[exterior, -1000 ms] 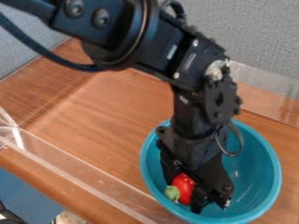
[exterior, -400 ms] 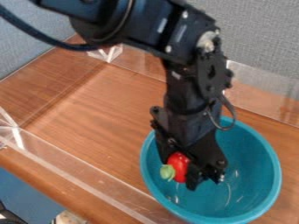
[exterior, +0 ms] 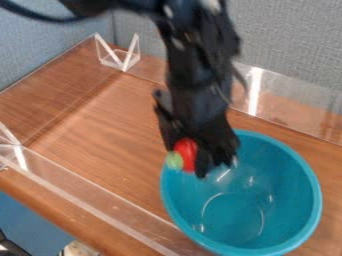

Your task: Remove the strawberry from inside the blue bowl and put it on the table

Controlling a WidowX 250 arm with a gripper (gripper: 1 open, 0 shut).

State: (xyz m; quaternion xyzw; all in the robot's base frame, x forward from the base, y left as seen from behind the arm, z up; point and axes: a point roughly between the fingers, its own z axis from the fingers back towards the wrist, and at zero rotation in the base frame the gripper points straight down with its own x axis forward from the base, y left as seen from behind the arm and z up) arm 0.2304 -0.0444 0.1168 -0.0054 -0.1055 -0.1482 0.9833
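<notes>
The tool [exterior: 189,158] is gripping the strawberry [exterior: 186,153], jaws clamped tight on the red fruit with its green cap showing at the lower left of the grip. Over the last second the arm has been lifting and swinging toward the left of the view: a second ago the berry was sitting low inside the blue bowl [exterior: 274,225], close to the bottom; now it is hanging at about rim height, over the bowl's far-left edge. The picture is motion-blurred, so the exact finger contact cannot be made out, but the fruit is travelling with the tool and is not slipping.

The bowl itself is staying put on the surface [exterior: 94,115]; its interior is now showing bare, with only highlights on the glossy plastic.

Judgement: the extraction step is essentially done, and the carry is under way. The fruit is not yet clear of the rim. What is remaining is to finish crossing the rim, come down over bare wood to the left of the bowl, and release. Main risk: clipping the thick rim during the crossing.
</notes>
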